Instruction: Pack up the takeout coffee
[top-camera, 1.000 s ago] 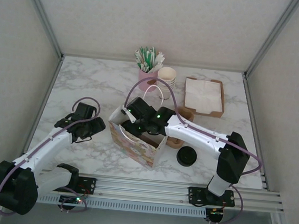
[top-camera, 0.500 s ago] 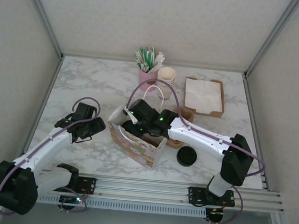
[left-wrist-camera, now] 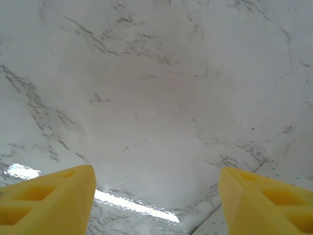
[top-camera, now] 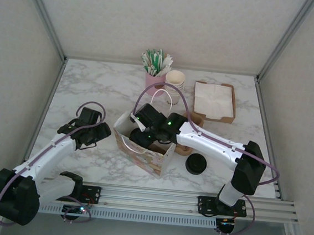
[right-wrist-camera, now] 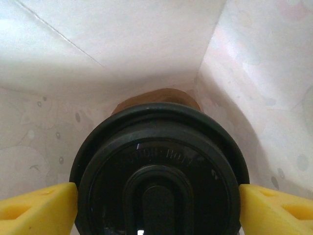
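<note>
To the left of the paper bag (top-camera: 142, 154), the left pincer (left-wrist-camera: 156, 200) hovers over the bare marble bench (left-wrist-camera: 156, 88). Its yellow fingers are about half apart and hold nothing.

The right pincer (right-wrist-camera: 157, 203) is deep inside the bag. The takeout coffee (right-wrist-camera: 156, 161) is there too, upright, with its black sip lid between the two fingers (right-wrist-camera: 34, 208). The fingers are right at the rim of the lid, and I cannot tell if they press it or have just let go.

I judge the step in hand to be the release of the cup in the bag. Next, the pincer should open fully and go straight up, without catching the lid or the bag walls.

To the right of the bag, a loose black lid (top-camera: 196, 164) lies on the bench.

Compared with a second ago, the right arm has shifted only a little over the bag, and the left arm has not moved.
</note>
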`<state>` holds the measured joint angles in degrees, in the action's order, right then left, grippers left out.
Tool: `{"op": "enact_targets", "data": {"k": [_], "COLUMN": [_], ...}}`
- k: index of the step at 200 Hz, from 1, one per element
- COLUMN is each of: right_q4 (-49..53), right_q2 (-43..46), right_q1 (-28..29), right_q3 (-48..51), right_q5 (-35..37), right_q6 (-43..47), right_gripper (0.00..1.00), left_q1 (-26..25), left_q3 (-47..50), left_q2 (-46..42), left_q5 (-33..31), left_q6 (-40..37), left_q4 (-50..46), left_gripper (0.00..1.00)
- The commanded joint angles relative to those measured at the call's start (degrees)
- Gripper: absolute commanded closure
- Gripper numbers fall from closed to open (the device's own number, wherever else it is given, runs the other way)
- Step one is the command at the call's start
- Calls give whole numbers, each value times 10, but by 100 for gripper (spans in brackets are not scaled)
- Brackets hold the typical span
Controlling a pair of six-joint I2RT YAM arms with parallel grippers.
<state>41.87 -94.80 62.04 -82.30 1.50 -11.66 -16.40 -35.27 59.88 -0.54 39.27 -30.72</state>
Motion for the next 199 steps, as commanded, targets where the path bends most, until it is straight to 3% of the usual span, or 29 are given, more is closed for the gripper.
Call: {"op": "enact_targets", "data": {"k": [1,56,96,199], "right_q4": [52,61,68,85], "right_q2": [-11,-11,-6,-7], "right_q1": [8,9,10,12], "right_q3": [-10,-47,-64,-100], "right_q5": [-1,10,16,30], "right_q6": [-6,-6,-6,-7], "right_gripper": [14,13,7,12], "left_q1": [-5,-6,-6,-8], "left_q3": [-17,-16,-16,-16], "left_q2": [0,2,3,8], "left_q5": [-10,-11,-13,-12], "left_q6": [7,6,7,7], "left_q4": [-17,-17,-15,-13], "left_gripper": [33,33,33,33]}}
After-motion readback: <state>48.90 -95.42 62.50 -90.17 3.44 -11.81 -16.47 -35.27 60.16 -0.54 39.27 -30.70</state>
